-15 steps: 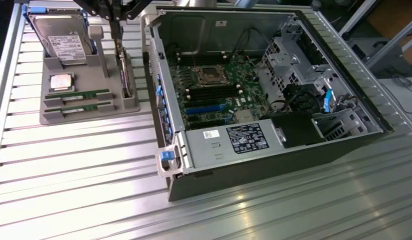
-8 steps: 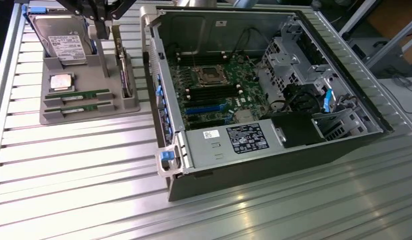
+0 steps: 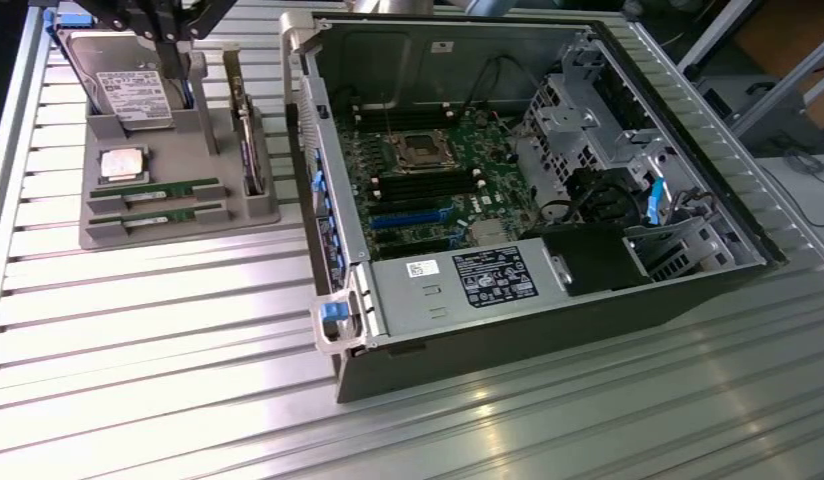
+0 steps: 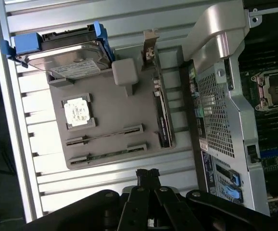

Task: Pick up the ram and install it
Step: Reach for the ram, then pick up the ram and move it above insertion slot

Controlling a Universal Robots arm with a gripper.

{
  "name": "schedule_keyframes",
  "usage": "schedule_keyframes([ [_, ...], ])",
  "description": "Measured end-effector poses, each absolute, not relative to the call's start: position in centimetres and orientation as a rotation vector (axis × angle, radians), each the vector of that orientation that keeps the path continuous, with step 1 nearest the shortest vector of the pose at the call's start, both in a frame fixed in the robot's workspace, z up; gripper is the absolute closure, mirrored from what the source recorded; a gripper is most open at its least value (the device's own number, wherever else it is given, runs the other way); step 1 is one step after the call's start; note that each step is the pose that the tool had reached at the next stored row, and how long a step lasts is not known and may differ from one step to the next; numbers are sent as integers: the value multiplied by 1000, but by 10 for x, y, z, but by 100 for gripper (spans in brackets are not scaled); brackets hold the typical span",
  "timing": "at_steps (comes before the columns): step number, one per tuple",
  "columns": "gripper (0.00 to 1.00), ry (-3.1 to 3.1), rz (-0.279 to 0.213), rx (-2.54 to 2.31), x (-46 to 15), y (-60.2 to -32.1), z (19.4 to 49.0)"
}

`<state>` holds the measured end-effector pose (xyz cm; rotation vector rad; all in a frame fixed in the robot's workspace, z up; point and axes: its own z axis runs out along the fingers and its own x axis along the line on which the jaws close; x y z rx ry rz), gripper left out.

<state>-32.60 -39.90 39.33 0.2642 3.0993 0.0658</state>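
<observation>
So, we see the gripper (image 4: 147, 174) pinched closed on nothing, hanging high over the hard drive (image 3: 129, 85) end of the grey tray (image 3: 119, 232). The ram (image 3: 156, 187) lies slotted at the tray's other end, well apart, with a second stick (image 3: 156, 212) just beside it.

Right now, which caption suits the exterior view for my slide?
Gripper above the parts tray, two ram sticks in their slots, open computer case beside it.

The ram (image 3: 156, 187) is green, its tray (image 3: 145, 235) grey
</observation>
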Motion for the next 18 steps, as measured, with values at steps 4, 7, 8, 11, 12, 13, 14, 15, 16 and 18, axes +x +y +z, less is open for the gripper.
schedule_keyframes([
  [4,89,3099,66,264,-343,-399,393],
  [7,89,3099,66,264,-356,-399,393],
  [8,89,3099,66,264,-359,-399,393],
  [11,89,3099,66,264,-360,-399,393],
  [12,89,3099,66,264,-360,-399,393],
  [13,89,3099,66,264,-360,-399,393],
  [14,89,3099,66,264,-360,-399,393],
  [15,89,3099,66,262,-360,-399,393],
  [16,89,3101,66,242,-360,-399,393],
  [18,89,3109,68,136,-360,-399,393],
])
